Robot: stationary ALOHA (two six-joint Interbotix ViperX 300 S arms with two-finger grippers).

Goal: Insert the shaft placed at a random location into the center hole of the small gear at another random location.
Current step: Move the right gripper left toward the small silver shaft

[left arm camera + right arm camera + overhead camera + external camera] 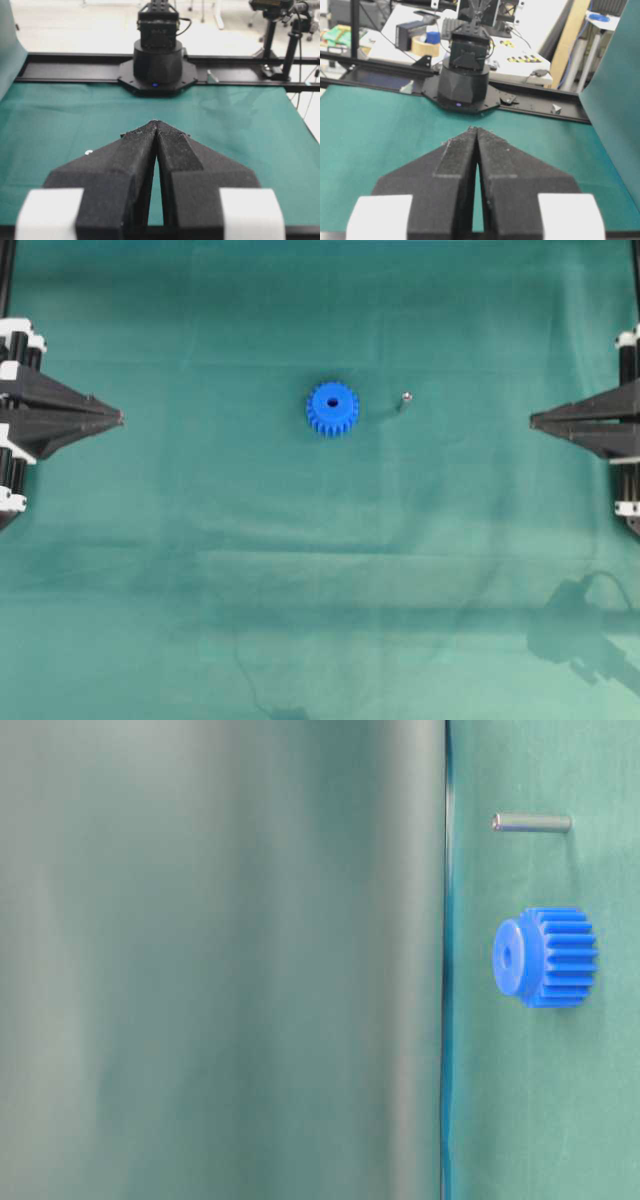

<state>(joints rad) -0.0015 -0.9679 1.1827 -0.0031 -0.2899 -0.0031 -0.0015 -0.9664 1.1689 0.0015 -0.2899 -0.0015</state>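
The small gear, bright blue, lies flat at the middle of the green cloth, its center hole facing up. The shaft stands upright on the cloth a little to the gear's right, apart from it. The table-level view shows the gear, its hole and the shaft side by side. My left gripper is shut and empty at the left edge. My right gripper is shut and empty at the right edge. In the left wrist view the gripper hides the gear; a shiny dot looks like the shaft.
The green cloth covers the whole table. The opposite arm's black base stands beyond the cloth's far edge in the left wrist view. The other base does the same past my right gripper. A green backdrop fills the table-level view's left.
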